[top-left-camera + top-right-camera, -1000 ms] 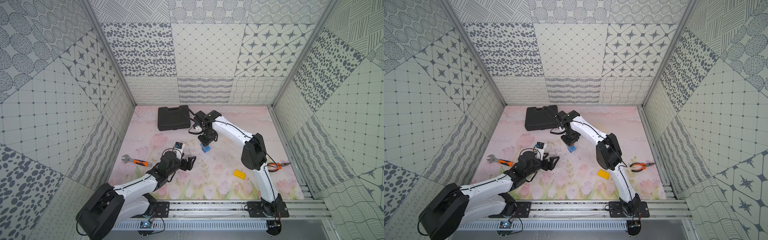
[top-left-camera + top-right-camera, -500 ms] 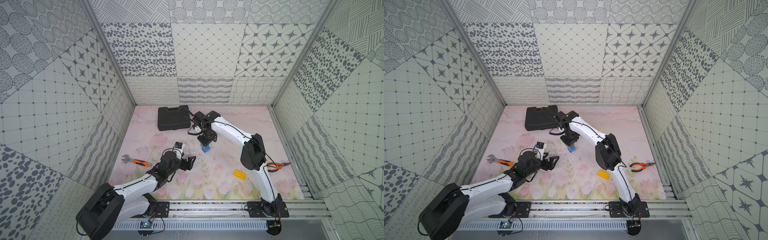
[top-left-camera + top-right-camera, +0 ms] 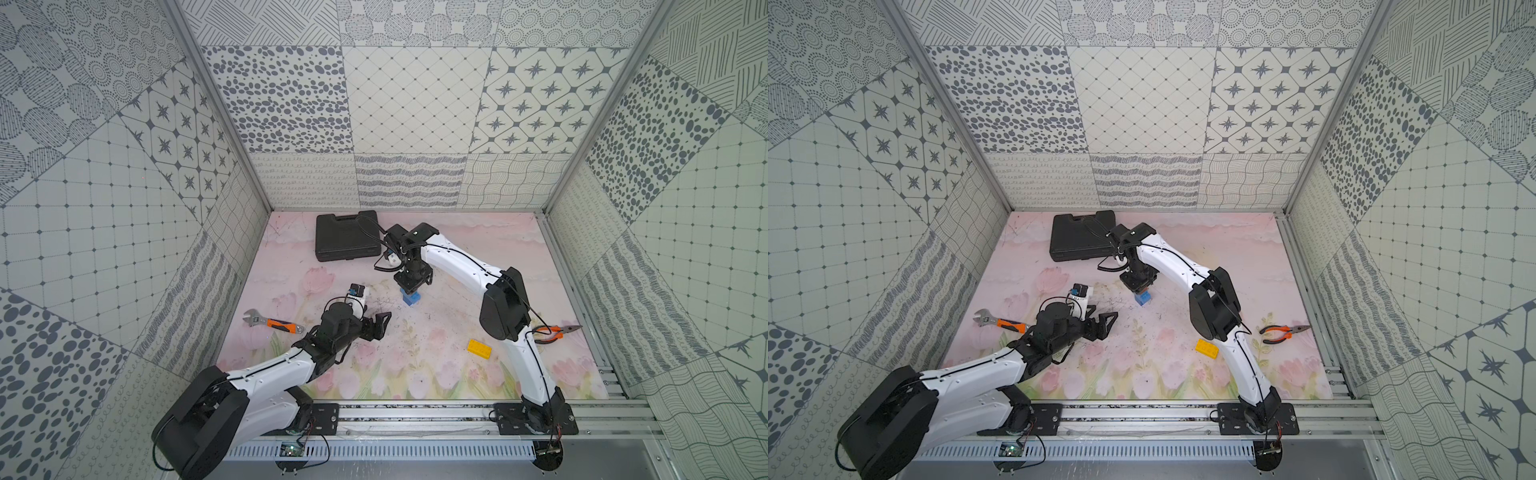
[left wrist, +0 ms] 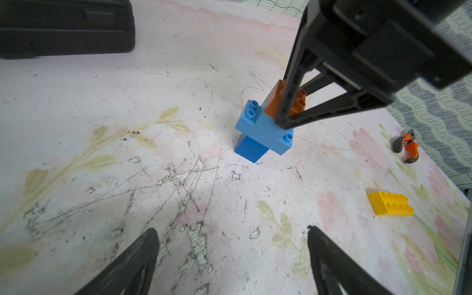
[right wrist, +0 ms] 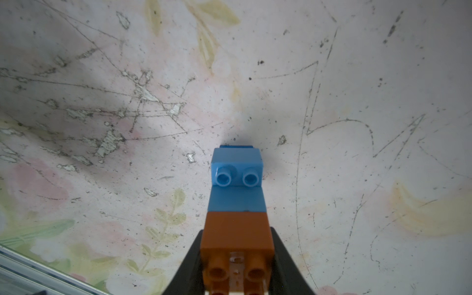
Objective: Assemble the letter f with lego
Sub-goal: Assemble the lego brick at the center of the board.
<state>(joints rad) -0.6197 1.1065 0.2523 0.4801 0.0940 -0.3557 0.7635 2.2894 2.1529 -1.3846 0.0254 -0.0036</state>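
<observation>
Brown-orange plastic is what your right gripper [image 3: 411, 286] is clamped on: its jaws pinch the brown-orange brick [image 5: 236, 235] by two opposite sides from straight above. That leaves the top studs free and lets the arm push down along the stack's own line. The brick sits on another blue brick on top of the light blue brick [image 4: 263, 130], which lies crosswise on the darker blue brick [image 4: 249, 149] standing on the floral mat [image 4: 102, 102]. Bare light blue studs show beside the brown piece, and the overhang reads to me as the start of an arm of the letter. I judge the brown piece is being pressed home or has just seated; you cannot tell from these views whether it is fully down. Your left gripper [image 4: 231, 231] hangs low near the stack, its jaws wide apart and empty, close enough to steady the base should it tip. The yellow brick [image 4: 389, 203] lies flat on the mat, well apart from the stack and not far from the pliers [image 4: 408, 148], and has yet to be added.
</observation>
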